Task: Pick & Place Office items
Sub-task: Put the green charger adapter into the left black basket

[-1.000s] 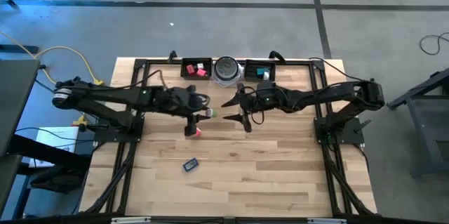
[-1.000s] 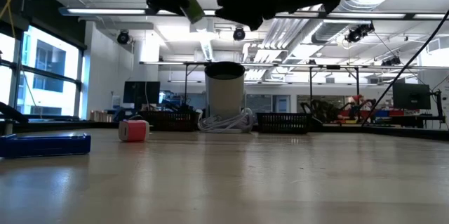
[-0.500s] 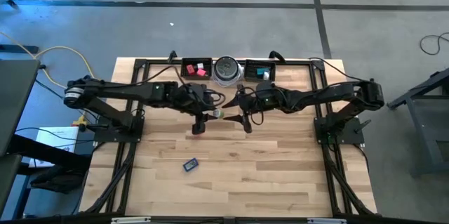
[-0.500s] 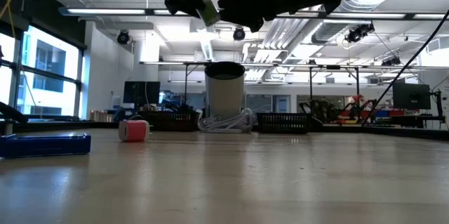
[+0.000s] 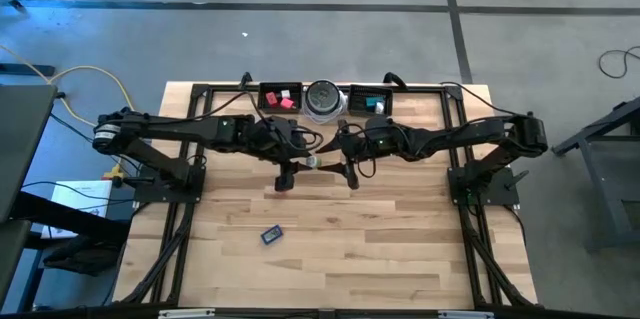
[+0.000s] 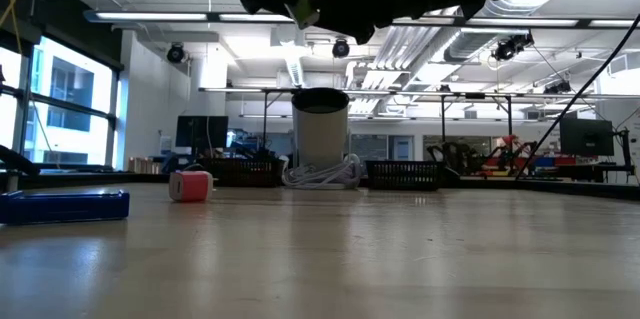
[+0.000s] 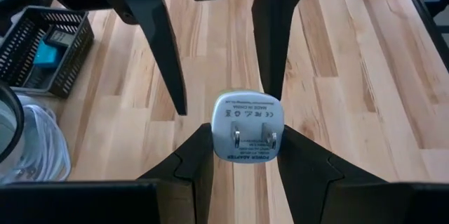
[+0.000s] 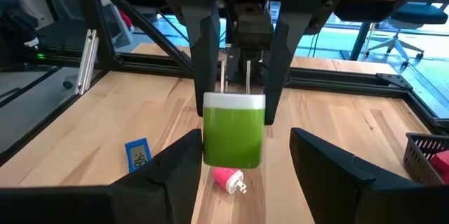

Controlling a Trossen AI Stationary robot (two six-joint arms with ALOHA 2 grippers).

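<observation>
The left gripper (image 7: 247, 155) is pinching a green charger plug (image 7: 247, 129) by its two side faces, high above the table (image 5: 380, 229), with the white pronged face turned back toward its own wrist. Directly opposite, nose to nose, the right gripper (image 8: 245, 171) stands spread, one finger to each side of the plug's green body and neither touching it. This looks like a mid-air handover about to be made.

Below the two grippers, a pink plug (image 8: 228, 179) lies on the wood, and a blue flat piece (image 8: 138, 154) lies farther out toward the table's front. Beyond the grippers, at the far edge, sits a mesh tray (image 7: 45, 41) already holding small items.

The main risk is timing. If the left gripper lets go before the right has closed firmly, the plug drops and may land on or knock the pink plug.

The second risk is crowding. Both pairs of fingers want the same short body, so the right fingers may catch the left fingers (image 8: 207, 62) or grip only a smooth rounded edge, letting the plug twist or squirt out.
</observation>
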